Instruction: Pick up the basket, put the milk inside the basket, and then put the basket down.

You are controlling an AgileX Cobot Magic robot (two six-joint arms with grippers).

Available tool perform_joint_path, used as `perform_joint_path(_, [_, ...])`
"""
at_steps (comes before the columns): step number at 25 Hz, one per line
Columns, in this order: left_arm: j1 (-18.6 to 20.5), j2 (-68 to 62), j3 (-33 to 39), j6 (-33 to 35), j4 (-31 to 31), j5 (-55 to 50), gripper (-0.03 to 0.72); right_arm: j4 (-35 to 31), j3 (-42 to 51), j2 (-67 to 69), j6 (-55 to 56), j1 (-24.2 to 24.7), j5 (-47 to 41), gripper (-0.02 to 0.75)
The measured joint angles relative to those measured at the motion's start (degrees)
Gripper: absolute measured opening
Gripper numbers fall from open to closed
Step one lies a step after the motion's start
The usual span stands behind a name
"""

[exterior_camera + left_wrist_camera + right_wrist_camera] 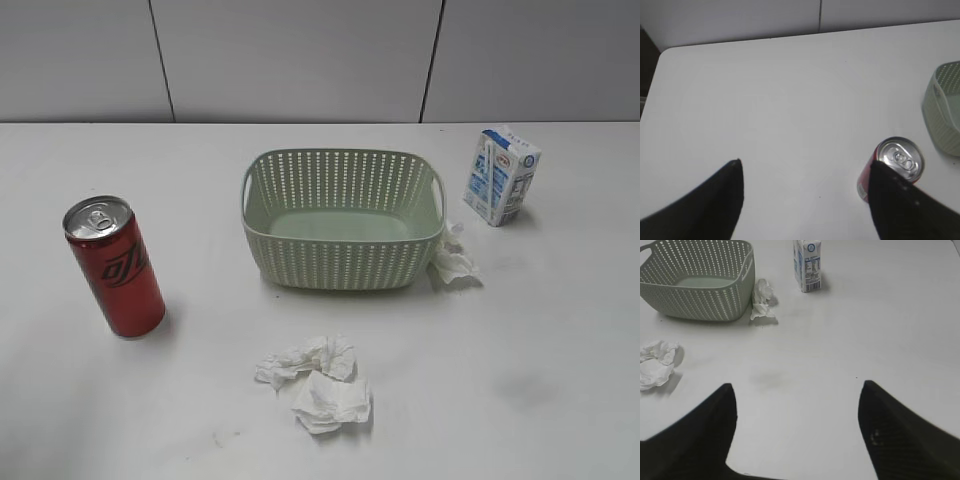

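Note:
The pale green basket (pixel 342 219) stands empty and upright in the middle of the white table; it also shows in the right wrist view (pixel 697 282) and at the edge of the left wrist view (pixel 946 107). The white and blue milk carton (pixel 501 175) stands upright to the basket's right, apart from it, and shows in the right wrist view (pixel 806 265). My left gripper (pixel 805 162) is open and empty above bare table, left of the can. My right gripper (pixel 797 385) is open and empty, well short of the milk. Neither gripper shows in the exterior view.
A tall red soda can (pixel 114 266) stands at the left; it also shows in the left wrist view (pixel 891 167). Crumpled tissues (pixel 315 380) lie in front of the basket. Another tissue (pixel 451 258) lies at the basket's right corner. A grey panelled wall (pixel 300 60) backs the table.

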State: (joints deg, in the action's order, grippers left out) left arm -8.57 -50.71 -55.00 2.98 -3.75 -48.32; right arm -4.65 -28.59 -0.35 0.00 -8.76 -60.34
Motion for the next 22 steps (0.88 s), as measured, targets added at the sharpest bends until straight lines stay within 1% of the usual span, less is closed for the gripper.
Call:
perform_joint_path(3, [-1.9,-6.9,-5.5,0.0,0.0,-1.1,0.592,0.0,0.0,0.0,0.0,0.0,0.0,0.572])
perform_joint_path(8, [-2.4,-18.7,-15.4,0.1,-0.9,-4.8,0.592,0.0,0.0,0.0,0.0,0.0,0.0,0.572])
perform_joint_path(11, [-4.1,-25.1,-21.4,0.1,-1.2,-7.0,0.592,0.1,0.0,0.0,0.0,0.0,0.0,0.572])
perform_joint_path(14, [-7.5,-31.1,-27.2,-0.6,-0.9,-9.1,0.592,0.1,0.0,0.0,0.0,0.0,0.0,0.572])
perform_joint_path(17, [-11.1,-37.5,-32.2,-3.0,0.0,-11.3,0.592,0.1,0.0,0.0,0.0,0.0,0.0,0.572])
perform_joint_path(22, [-17.7,-48.2,-39.0,-8.7,0.7,-12.6,0.592,0.1,0.0,0.0,0.0,0.0,0.0,0.572])
